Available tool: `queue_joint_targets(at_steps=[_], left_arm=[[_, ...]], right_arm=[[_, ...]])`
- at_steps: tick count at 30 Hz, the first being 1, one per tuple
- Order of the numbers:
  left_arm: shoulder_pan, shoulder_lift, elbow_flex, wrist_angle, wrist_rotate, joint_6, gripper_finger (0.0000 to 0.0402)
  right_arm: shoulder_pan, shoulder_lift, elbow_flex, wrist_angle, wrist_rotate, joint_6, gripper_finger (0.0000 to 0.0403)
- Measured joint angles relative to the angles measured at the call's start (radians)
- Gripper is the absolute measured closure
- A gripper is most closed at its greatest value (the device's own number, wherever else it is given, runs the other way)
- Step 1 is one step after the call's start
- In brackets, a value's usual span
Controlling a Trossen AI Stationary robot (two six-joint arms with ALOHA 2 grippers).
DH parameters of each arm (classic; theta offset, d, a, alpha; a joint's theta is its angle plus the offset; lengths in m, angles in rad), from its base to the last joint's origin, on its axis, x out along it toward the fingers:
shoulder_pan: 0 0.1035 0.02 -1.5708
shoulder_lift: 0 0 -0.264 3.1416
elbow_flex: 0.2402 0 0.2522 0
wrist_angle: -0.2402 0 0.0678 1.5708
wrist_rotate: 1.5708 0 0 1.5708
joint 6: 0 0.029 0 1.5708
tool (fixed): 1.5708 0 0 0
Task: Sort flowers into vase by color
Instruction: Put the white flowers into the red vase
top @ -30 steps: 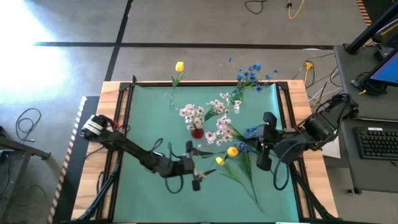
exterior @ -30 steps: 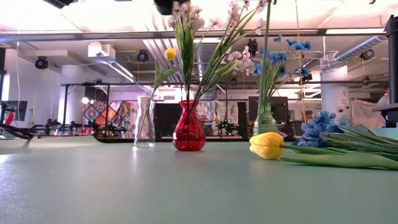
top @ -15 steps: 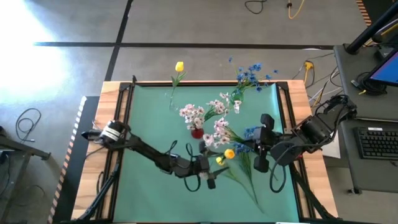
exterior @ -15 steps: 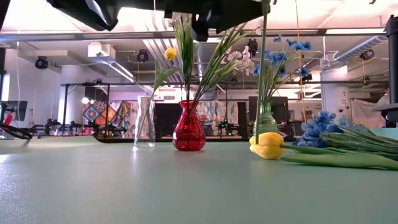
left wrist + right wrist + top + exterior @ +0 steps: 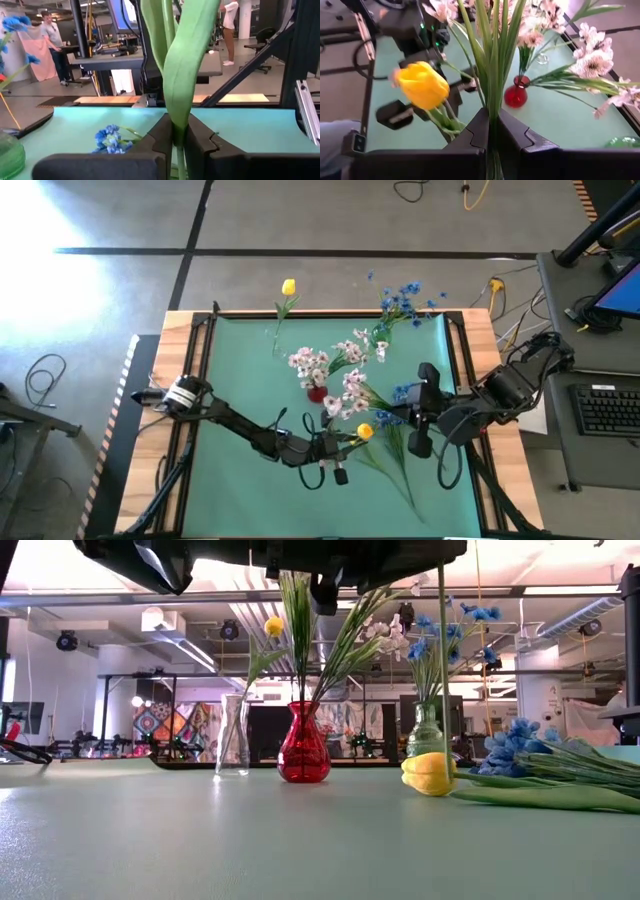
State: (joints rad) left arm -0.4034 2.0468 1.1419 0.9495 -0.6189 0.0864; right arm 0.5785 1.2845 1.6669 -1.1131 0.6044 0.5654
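A yellow tulip (image 5: 365, 431) is up in the air between my two grippers; its head also shows in the right wrist view (image 5: 422, 85). My left gripper (image 5: 348, 444) is shut on a green leaf and stem right beside that head. My right gripper (image 5: 400, 418) is shut on a bunch of green stems. A second yellow tulip (image 5: 430, 773) lies on the mat, its stem running toward the right edge. At the back stand a clear vase (image 5: 232, 735) with one tulip, a red vase (image 5: 303, 745) with pinkish-white blossoms and a green vase (image 5: 427, 730) with blue flowers. My left gripper pinches a broad green leaf and a thin stem (image 5: 176, 117) between its two fingers, which reach in level from the table's left. The leaf rises above the fingers. The stem (image 5: 443, 660) hangs straight down below them, clear of the mat. My right gripper pinches a bunch of green stems and narrow leaves (image 5: 491, 102) between its two fingers, coming from the table's right. The stems run on forward past the fingertips, clear of the mat. They carry pinkish-white blossoms.
A pile of loose blue flowers (image 5: 520, 740) and long green stems (image 5: 395, 465) lies on the mat at the near right, under the right arm. The mat's near left part (image 5: 240, 490) is bare. People stand in the room beyond the table.
My left gripper has gone toward the table's right edge, up to the raised tulip, and has shut on its leaf and stem. My right gripper has shifted slightly toward the left. The tulip head has drifted a little toward the left gripper.
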Motion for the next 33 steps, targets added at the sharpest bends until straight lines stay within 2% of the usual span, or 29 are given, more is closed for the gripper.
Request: queue_joint_targets(at_steps=[7,19,25,29,33], left_arm=[[-0.009,0.0,0.0,-0.052,0.001,-0.027,0.0399],[-0.016,-0.002,0.002,-0.06,0.009,-0.056,0.0396],[0.008,-0.002,0.01,-0.071,0.015,-0.144,0.0396],[0.013,-0.002,0.056,-0.186,0.045,-0.181,0.0378],[0.012,-0.002,0.146,-0.389,0.06,-0.205,0.0332]], right_arm=[[0.0,-0.042,0.003,0.044,0.008,-0.019,0.0385],[0.0,-0.087,0.124,0.046,0.027,-0.08,0.0385],[0.0,-0.087,0.157,0.049,0.027,-0.109,0.0385],[0.0,-0.086,0.158,0.049,0.027,-0.113,0.0385],[0.0,-0.086,0.158,0.048,0.027,-0.113,0.0385]])
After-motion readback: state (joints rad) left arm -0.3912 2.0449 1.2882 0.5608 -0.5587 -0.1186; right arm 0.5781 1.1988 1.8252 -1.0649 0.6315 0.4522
